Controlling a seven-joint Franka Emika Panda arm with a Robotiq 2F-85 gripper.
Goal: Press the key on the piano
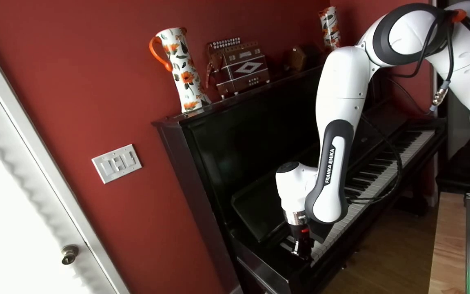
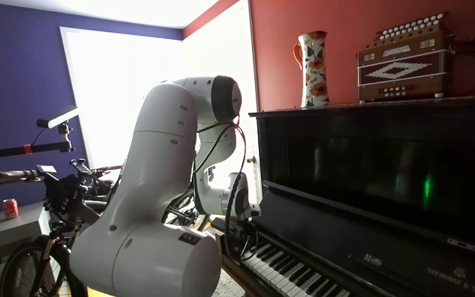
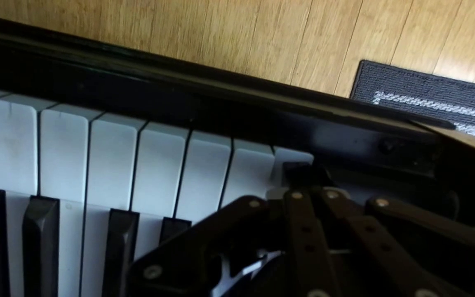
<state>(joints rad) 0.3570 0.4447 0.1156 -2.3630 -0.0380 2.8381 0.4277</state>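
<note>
I have the claw (image 3: 306, 176) closed all the way, pointing down over the last white key (image 3: 293, 155), at the end of the piano (image 1: 251, 134) nearest the door (image 1: 27, 192). Touching or just above it, can't tell from the wrist view. Piano stands along the red wall (image 1: 96, 81); flowered jug (image 1: 184, 73) and accordion (image 1: 245, 67) sit on top in both exterior views.

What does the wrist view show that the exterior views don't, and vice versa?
Only the wrist view shows the last white key apparently sunk below its neighbour, under the closed black fingers, and the striped corner of a dark grey woven mat.

Only the exterior views show the tall white orange-handled floral jug, brown button accordion and jointed white robot arm.

All share the glossy black upright piano, its white and black keys and the fingers.
</note>
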